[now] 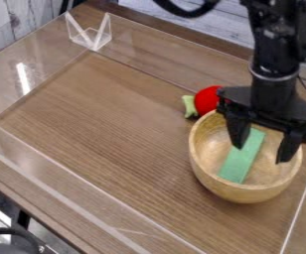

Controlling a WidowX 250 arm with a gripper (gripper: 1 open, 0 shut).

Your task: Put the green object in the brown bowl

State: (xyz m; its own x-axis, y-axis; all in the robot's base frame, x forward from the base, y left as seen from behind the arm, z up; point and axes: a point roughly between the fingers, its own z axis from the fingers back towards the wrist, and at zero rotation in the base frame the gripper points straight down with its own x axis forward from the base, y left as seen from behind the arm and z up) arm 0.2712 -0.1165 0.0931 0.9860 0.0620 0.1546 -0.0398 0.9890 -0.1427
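gripper (266, 135) spread above green block (243, 159) lying in brown bowl (209, 171); a careless retreat might clip the rim, tipping it.

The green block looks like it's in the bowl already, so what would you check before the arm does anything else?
1. Green block inside the bowl: ok, it leans on the inner wall.
2. Gripper open: ok, the fingers stand wide apart.
3. Fingers free of the block: cannot tell, one finger hangs right beside its upper end.
4. Bowl upright on the table: ok.
5. Red fruit out of the way: ok, it sits behind the bowl, outside the rim.
6. Room to lift straight up: ok, nothing shows above the bowl but the arm itself.
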